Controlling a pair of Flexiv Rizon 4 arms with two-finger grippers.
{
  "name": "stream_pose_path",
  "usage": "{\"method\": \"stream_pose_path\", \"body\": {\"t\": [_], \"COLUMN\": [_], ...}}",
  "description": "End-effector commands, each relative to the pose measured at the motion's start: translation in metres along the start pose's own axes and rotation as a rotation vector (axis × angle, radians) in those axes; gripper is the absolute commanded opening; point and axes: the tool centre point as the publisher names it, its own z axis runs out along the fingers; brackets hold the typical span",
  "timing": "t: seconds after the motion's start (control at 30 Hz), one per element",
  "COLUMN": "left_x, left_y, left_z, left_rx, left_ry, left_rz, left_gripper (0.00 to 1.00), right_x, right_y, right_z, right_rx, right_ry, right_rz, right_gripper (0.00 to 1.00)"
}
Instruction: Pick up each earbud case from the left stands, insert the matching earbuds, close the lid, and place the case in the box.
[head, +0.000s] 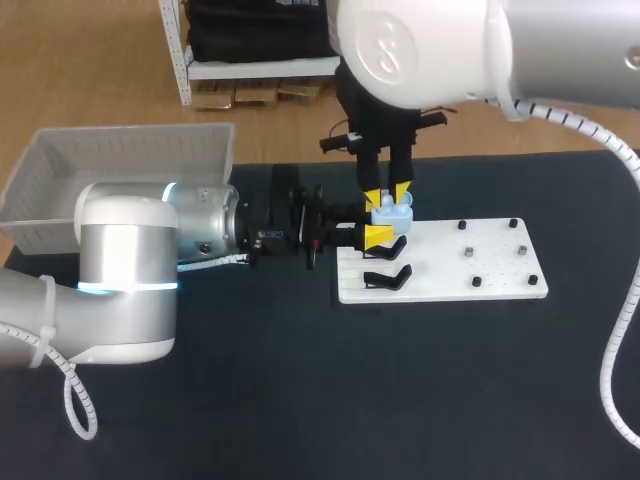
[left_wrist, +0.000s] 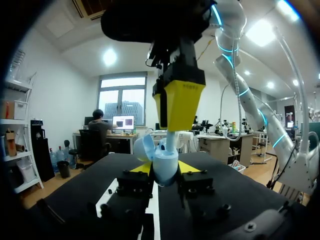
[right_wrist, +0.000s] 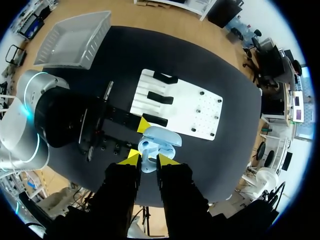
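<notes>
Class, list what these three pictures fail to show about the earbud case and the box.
- Inside of earbud case: head view, right gripper covers it; left wrist view sees only its outside.
- Box: head view, left arm hides its near side.
- White board, its pegs: head view, too small to identify.

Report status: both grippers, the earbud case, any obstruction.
Left gripper shut on pale blue plastic earbud case, lid open. Right gripper directly above it, shut on pale blue earbud. No obstruction seen.
</notes>
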Motion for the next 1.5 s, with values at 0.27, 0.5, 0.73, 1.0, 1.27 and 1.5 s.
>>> {"method": "stream_pose_path", "body": {"t": [0.27, 0.5, 0.73, 1.0, 1.27, 1.5], "left_x": [0.001, 0.001, 0.001, 0.001, 0.001, 0.001], "left_y": [0.000, 0.000, 0.000, 0.000, 0.000, 0.000], "left_z": [0.000, 0.000, 0.000, 0.000, 0.000, 0.000], "left_rx": [-0.002, -0.002, -0.002, -0.002, -0.002, -0.002], "left_ry": [-0.003, -0.003, -0.003, -0.003, -0.003, -0.003], "left_rz": [0.003, 0.003, 0.003, 0.003, 0.003, 0.003], "left_gripper": [0.00, 0.00, 0.00, 0.00, 0.00, 0.00], "right_x": [0.001, -0.002, -0.004, -0.006, -0.007, -0.008], "right_y": [-0.003, -0.003, -0.004, -0.003, -0.002, -0.001], "right_z": [0.004, 0.003, 0.004, 0.005, 0.004, 0.005], "right_rx": [0.002, 0.002, 0.002, -0.002, 0.000, -0.001], "right_ry": [-0.015, -0.025, -0.026, -0.024, -0.025, -0.024], "right_rz": [0.009, 0.011, 0.015, 0.016, 0.015, 0.015], "right_gripper": [0.00, 0.00, 0.00, 0.00, 0.00, 0.00]}}
